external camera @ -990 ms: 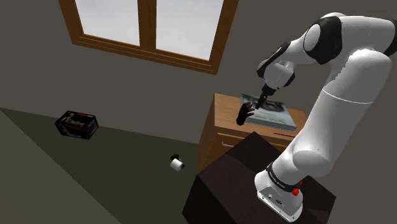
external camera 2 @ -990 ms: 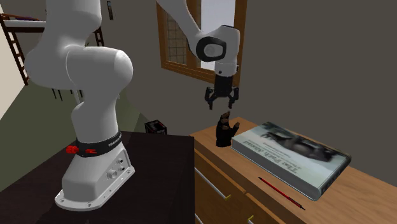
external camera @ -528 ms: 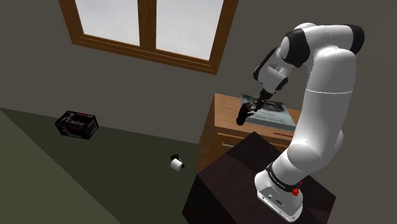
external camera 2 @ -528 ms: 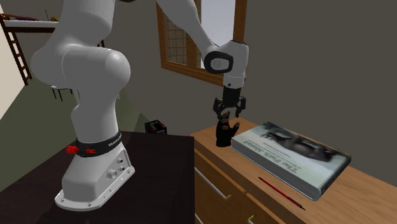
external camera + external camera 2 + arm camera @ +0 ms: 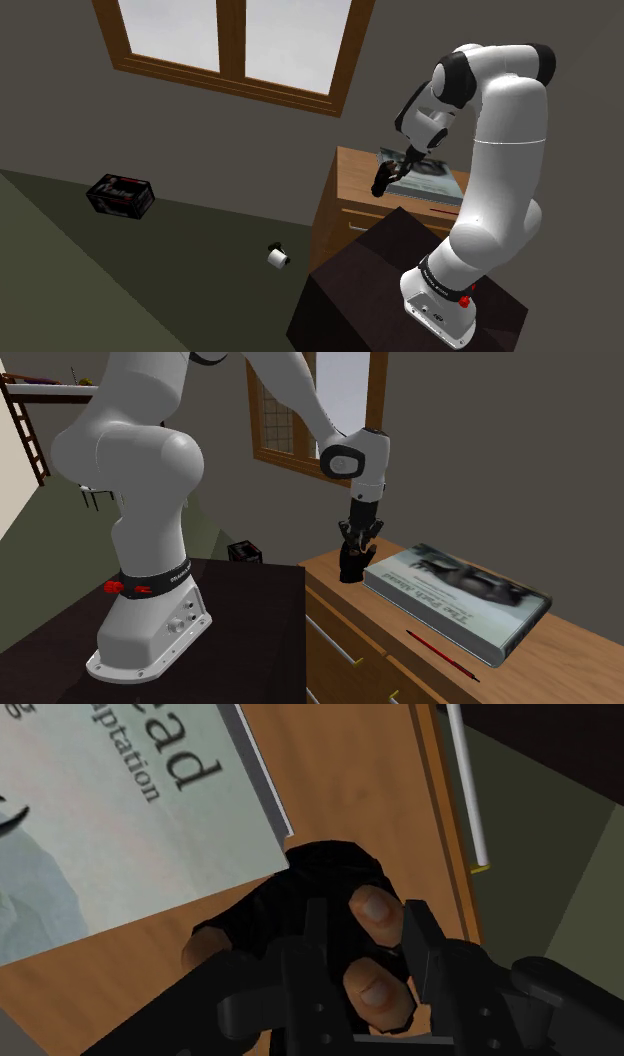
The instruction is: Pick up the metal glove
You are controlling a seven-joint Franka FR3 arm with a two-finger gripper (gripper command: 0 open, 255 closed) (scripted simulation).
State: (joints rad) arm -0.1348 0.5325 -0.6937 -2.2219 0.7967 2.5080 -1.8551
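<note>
Hovered with spread pincer astride the black glove's fingers near the dresser's edge; approach apparently done, squeezing and lifting left.

the book stands just beside the glove, with bare dresser top open elsewhere around it

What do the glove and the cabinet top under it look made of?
Glove: matte black, more like cloth or leather than metal; it has no shine, and skin-coloured fingertips poke out of it. Cabinet top: likely wood, orange-brown with faint grain streaks and a smooth finish.
</note>
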